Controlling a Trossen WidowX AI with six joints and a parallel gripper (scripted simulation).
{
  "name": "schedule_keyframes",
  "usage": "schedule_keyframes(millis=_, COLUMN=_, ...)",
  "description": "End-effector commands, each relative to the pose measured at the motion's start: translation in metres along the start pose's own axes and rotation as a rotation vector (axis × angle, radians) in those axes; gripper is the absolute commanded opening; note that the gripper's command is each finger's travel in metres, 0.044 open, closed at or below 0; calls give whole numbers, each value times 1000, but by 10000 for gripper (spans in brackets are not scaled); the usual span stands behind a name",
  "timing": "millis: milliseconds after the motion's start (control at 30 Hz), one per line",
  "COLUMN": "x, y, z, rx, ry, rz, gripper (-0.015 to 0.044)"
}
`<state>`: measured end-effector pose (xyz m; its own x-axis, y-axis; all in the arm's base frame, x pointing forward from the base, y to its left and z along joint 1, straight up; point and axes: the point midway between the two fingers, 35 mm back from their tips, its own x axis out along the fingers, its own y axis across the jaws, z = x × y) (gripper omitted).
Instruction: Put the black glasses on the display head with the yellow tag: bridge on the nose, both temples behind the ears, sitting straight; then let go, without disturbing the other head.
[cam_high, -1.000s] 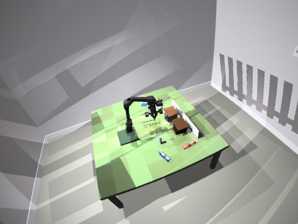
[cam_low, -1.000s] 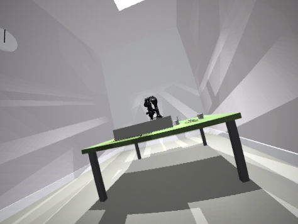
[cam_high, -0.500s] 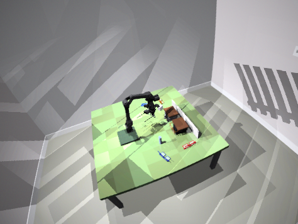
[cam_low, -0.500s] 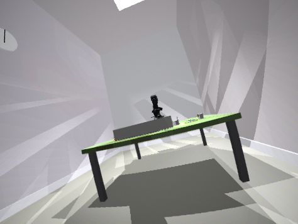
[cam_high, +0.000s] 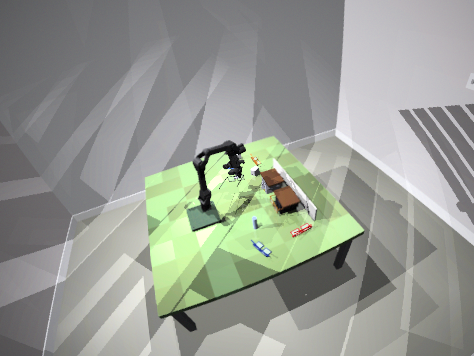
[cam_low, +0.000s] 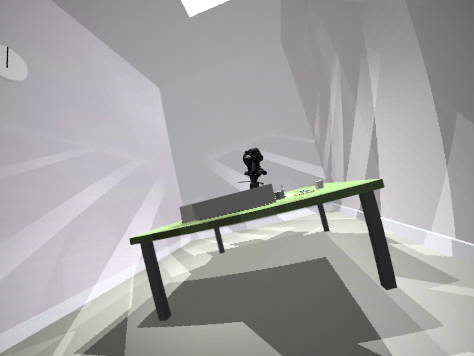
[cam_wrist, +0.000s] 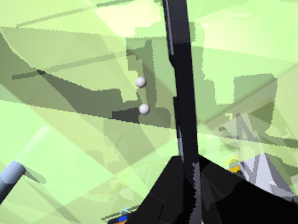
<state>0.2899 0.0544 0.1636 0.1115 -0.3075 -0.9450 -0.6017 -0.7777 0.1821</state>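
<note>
Top view: the arm (cam_high: 201, 175) rises from a dark green base plate (cam_high: 195, 226) on the green bench (cam_high: 185, 280) (cam_low: 345, 189) (cam_wrist: 60, 150), its hand (cam_high: 235, 173) (cam_low: 254, 184) (cam_wrist: 185, 163) pointing down above the surface, short of the two brown-topped display heads (cam_high: 272, 177) (cam_high: 286, 197). Hand clamped on a thin dark item, most likely the black glasses (cam_high: 233, 178) (cam_low: 244, 182) (cam_wrist: 185, 100), given the poor resolution; fine lines spread beside the fingertips. The glasses are off both heads, which stand side by side before a long white panel (cam_high: 309, 202) (cam_low: 227, 202). Which head bears the yellow tag: cannot tell. A small whitish block (cam_high: 255, 171) sits near the heads, with an orange item (cam_high: 255, 160) beyond it. Blue-framed glasses (cam_high: 261, 248), red glasses (cam_high: 301, 230) and an upright blue-grey cylinder (cam_high: 255, 223) (cam_wrist: 12, 172) occupy the near part. Exterior view: the hand shows above the panel, which hides both heads. Wrist view: the black frame runs edge-on down the picture into the dark fingers; two pale round beads (cam_wrist: 141, 82) (cam_wrist: 144, 108) show just beside it. Cylinder at lower left, a pale faceted object (cam_wrist: 262, 172) at lower right.
</note>
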Motion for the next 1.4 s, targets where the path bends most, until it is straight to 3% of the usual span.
schedule_keyframes(millis=0, x=-9, y=-8, z=7, rx=-134, ry=45, rz=6, gripper=0)
schedule_keyframes(millis=1367, x=-107, y=-63, z=129, rx=-1526, ry=597, rz=186, gripper=0)
